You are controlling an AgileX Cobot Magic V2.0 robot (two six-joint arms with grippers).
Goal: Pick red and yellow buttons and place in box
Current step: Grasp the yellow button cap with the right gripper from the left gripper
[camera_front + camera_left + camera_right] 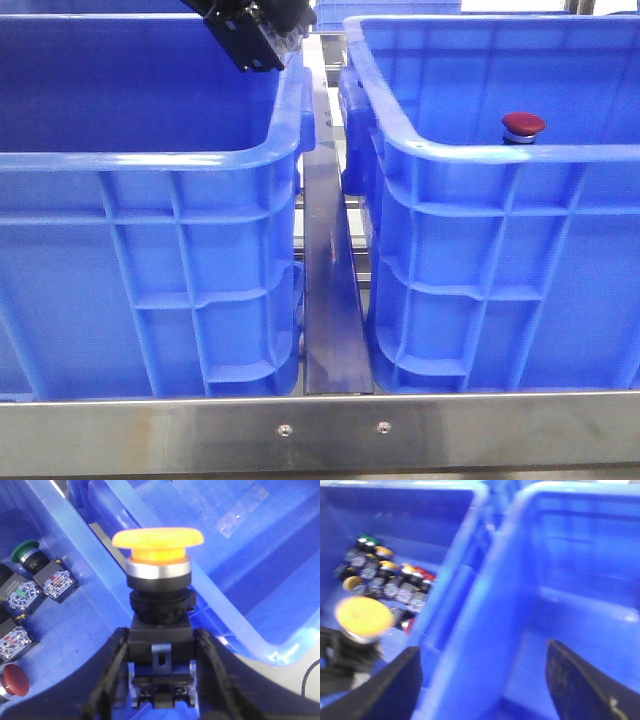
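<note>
Yellow button point(158, 542) sits clamped by its black body in my left tool point(159, 680), cap up, above the left crate point(150, 160); right tool point(480, 680) gapes empty over the box point(480, 150).

— How is the light?
— Bright and even from overhead; glare streaks the blue crate point(440, 150) rims, interiors shaded.
— Sharpness?
— Front view crisp. Left wrist view sharp on the yellow button point(158, 539). Right wrist view smeared throughout by blur.
</note>
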